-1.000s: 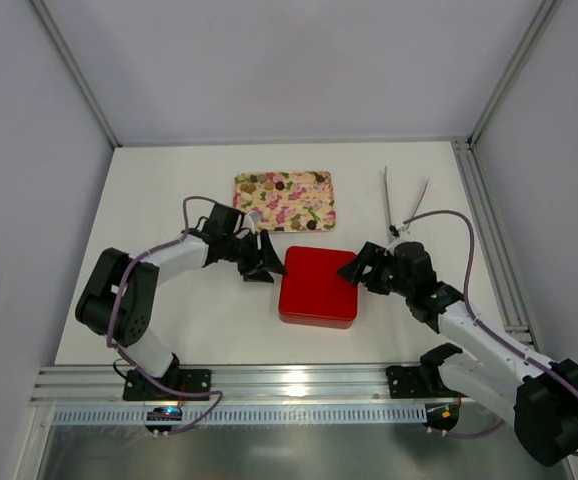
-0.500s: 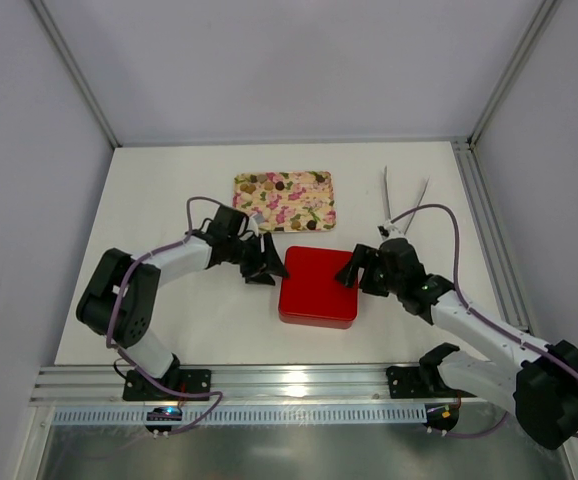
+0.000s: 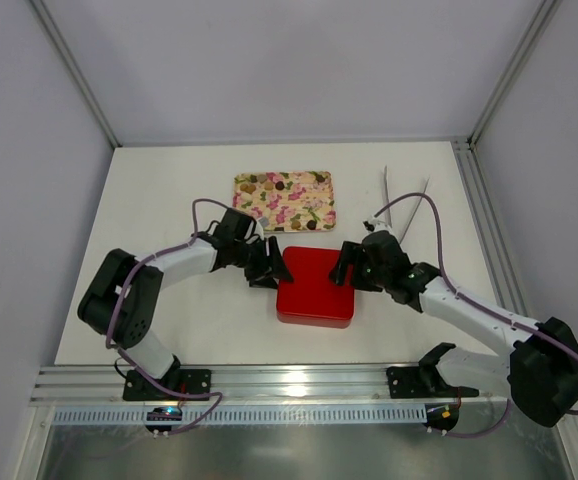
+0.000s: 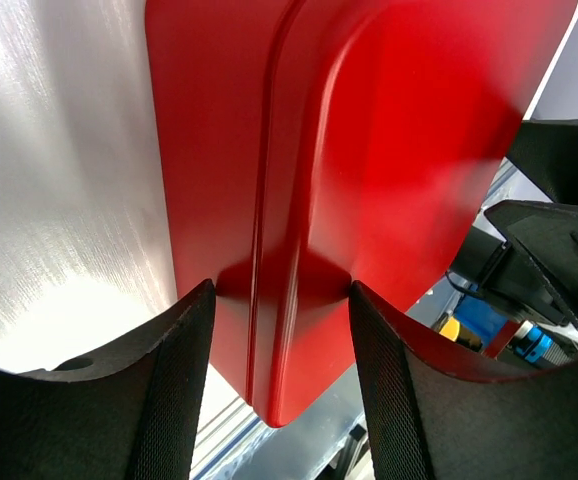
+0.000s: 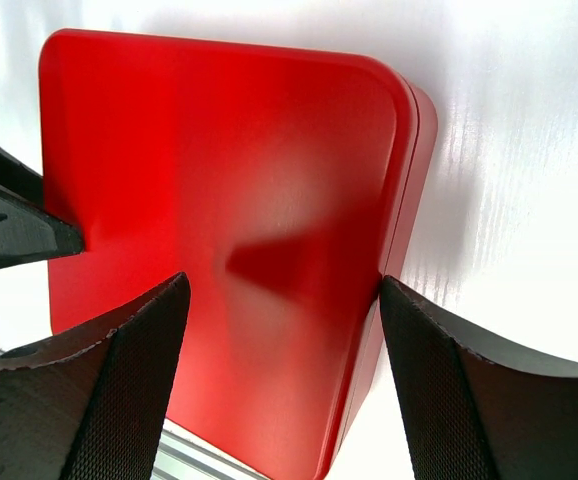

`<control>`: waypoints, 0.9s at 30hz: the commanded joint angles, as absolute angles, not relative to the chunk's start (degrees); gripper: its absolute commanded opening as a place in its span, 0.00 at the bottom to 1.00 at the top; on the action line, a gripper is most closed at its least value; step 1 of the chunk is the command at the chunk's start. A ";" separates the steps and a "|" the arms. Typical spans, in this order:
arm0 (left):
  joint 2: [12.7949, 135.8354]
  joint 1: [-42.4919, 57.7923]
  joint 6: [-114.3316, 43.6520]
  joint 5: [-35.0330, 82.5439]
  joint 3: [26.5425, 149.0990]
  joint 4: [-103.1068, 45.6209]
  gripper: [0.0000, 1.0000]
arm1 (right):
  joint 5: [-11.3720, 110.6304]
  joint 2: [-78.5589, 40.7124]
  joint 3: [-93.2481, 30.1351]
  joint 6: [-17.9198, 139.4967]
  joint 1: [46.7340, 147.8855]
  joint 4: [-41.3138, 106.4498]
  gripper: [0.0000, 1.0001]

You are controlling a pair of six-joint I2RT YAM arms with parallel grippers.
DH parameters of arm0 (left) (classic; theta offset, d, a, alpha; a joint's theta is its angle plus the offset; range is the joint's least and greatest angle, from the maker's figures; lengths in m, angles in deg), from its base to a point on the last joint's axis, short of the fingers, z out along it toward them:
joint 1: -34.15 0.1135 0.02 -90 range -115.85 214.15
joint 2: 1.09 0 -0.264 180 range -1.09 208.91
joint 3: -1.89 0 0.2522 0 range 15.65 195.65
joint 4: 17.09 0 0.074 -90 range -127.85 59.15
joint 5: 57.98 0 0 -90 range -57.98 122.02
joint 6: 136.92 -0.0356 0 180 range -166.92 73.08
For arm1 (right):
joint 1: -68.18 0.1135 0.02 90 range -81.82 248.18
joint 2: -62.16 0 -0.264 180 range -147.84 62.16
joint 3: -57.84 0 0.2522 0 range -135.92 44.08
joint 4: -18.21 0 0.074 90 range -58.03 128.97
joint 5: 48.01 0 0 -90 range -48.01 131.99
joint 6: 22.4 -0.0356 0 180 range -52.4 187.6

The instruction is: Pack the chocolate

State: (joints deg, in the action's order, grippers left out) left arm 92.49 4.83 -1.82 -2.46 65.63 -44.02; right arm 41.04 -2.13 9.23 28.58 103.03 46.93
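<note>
— White tabletop (image 3: 159, 300), pale walls all round. What sits on it?

— A red tin (image 3: 316, 286) with its lid on, near the middle. Just behind it lies a flowered tray (image 3: 299, 210) with small round chocolates (image 3: 261, 184) along its far-left edge. A pair of metal tongs (image 3: 401, 200) rests off to the right.

— And the arms?

— The left tool (image 3: 270, 270) is at the tin's left edge, the right tool (image 3: 347, 268) at its right edge. On the left wrist view the fingers (image 4: 174, 390) stand apart with the tin's rim between them, the pads at or very near the metal. The right wrist view shows its fingers (image 5: 139, 380) spread wide over the lid, one reaching past the tin's side — not clamped on anything.

— So which step is this?

— I'd judge it to be work on the lid, both arms bracing the tin. But a shut tin fits two stages: about to be opened so the chocolates can go in, or just pressed closed. What is inside I cannot see.

— The chocolates on the tray lean it one way?

— Somewhat, since they lie outside the tin. Either way the next move calls for an even hold on both sides, so the tin does not skid on the smooth surface.
</note>
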 commanded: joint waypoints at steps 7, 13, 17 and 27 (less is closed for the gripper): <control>91.37 4.53 -0.51 1.60 65.84 -46.58 0.52 | 37.95 -4.38 7.69 29.64 103.69 47.44 0.77; 91.98 4.44 0.28 3.71 63.91 -46.84 0.48 | 39.09 -3.50 11.64 28.76 103.78 44.64 0.77; 93.13 3.74 1.07 5.38 62.85 -46.76 0.46 | 39.88 -4.02 13.58 28.23 103.78 43.31 0.77; 96.20 1.98 3.00 8.72 60.83 -46.76 0.45 | 41.29 -2.00 20.08 26.04 103.78 40.33 0.77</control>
State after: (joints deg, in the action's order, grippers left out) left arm 92.12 3.95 3.78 -0.43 64.21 -42.62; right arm 40.14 -1.22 16.75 26.61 103.14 38.04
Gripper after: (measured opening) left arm 0.450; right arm 0.776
